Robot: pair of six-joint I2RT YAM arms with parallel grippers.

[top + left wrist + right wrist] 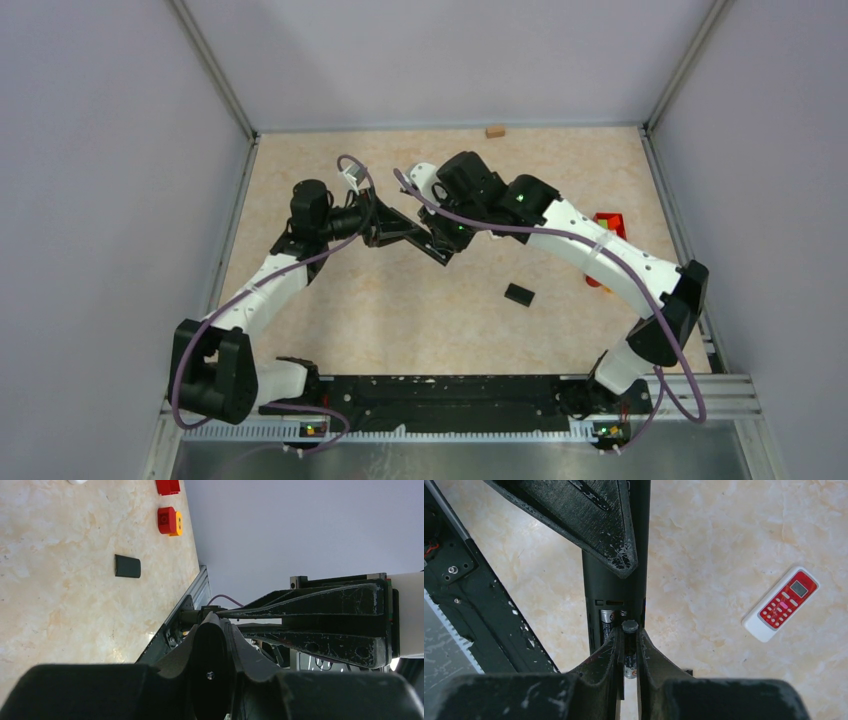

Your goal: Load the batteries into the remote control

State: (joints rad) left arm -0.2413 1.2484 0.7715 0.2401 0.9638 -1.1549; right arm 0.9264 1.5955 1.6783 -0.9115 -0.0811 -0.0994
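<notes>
My left gripper (pixel 214 630) clamps the slim black plastic remote (pixel 611 582) mid-frame; my right gripper (pixel 629 639) pinches a dark silver-capped cylindrical battery (pixel 629 627) at its open compartment (pixel 615 611).

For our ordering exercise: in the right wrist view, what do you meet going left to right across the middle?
First the black base rail, then the seated battery inside the black remote, then the held battery in the right gripper, then the white-and-red remote.

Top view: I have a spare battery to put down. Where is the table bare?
Bare: the near stretch between left arm and right arm, this side of the black cover; far strip by the wooden block. Crowded: mid-table where the arms meet, and by the red blocks.
</notes>
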